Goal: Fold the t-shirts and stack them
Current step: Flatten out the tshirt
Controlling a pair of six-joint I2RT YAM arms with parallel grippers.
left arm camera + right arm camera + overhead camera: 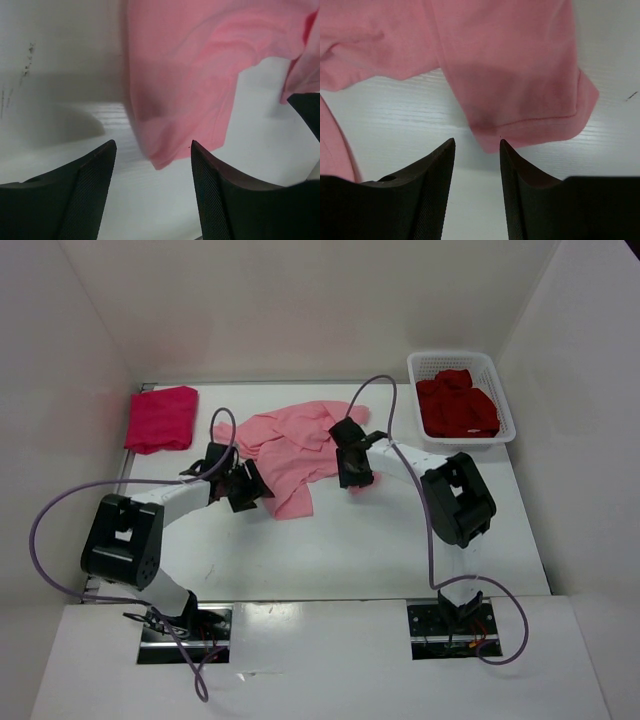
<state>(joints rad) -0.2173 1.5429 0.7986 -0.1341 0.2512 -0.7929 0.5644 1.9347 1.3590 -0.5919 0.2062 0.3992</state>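
The light pink t-shirt (292, 445) lies crumpled on the white table in the middle. My left gripper (243, 488) is open just left of the shirt's lower corner; in the left wrist view that corner (170, 145) sits just beyond my fingertips (152, 150). My right gripper (357, 468) is open at the shirt's right edge; a hemmed corner (530, 130) lies just past my fingertips (476, 145). The bright magenta-red t-shirt (161, 419) lies folded at the back left. The dark crimson t-shirt (457, 405) is bunched inside the basket.
A white lattice basket (505, 400) stands at the back right. White walls close in the table on three sides. Purple cables loop from both arms over the table.
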